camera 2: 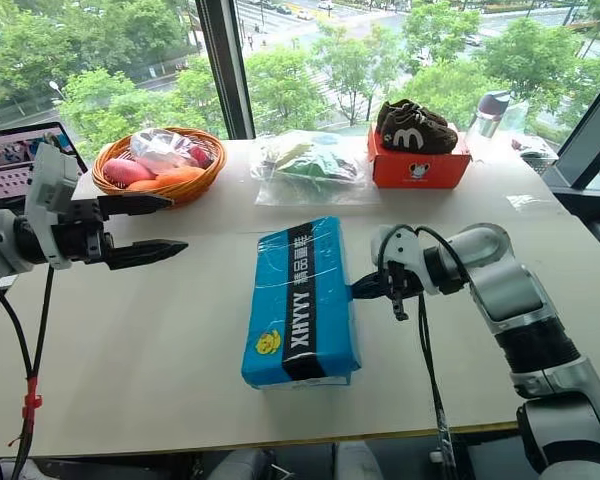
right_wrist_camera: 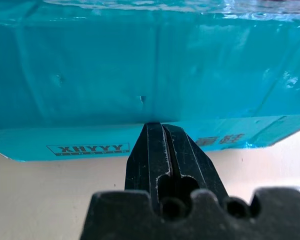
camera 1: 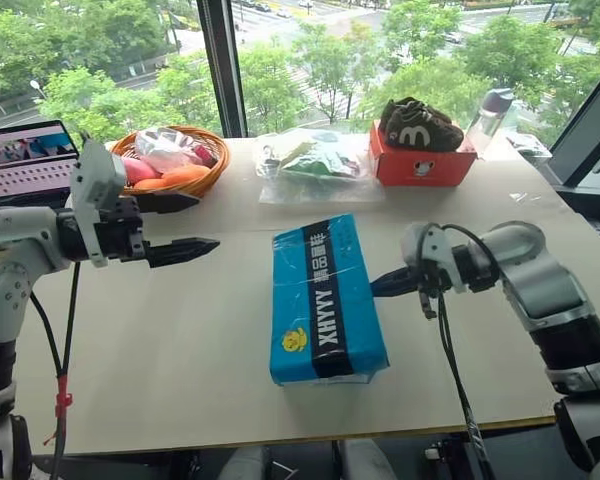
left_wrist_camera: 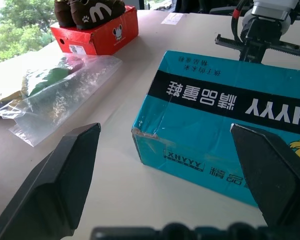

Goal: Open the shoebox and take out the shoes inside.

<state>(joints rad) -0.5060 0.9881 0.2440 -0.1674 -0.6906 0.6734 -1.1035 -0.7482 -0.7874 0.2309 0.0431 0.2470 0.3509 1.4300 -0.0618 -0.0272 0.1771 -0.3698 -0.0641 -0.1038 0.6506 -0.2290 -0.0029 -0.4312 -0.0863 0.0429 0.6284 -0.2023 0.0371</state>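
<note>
The blue shoebox (camera 1: pixel 325 300) lies in the middle of the table with its lid down, black lettered band and yellow logo on top. The shoes are hidden inside it. My right gripper (camera 1: pixel 376 285) is shut, pointing at the box's right long side. In the right wrist view its tip (right_wrist_camera: pixel 155 129) sits right at the lower edge of the lid's skirt. My left gripper (camera 1: pixel 206 222) hovers open to the left of the box, well apart from it, with nothing between its fingers (left_wrist_camera: pixel 65 185).
At the back stand a red-orange box with dark brown shoes on it (camera 1: pixel 420 150), a clear plastic bag (camera 1: pixel 315 162) and a wicker basket of fruit (camera 1: pixel 170 165). A laptop (camera 1: pixel 25 162) is at the far left and a bottle (camera 1: pixel 490 115) at the back right.
</note>
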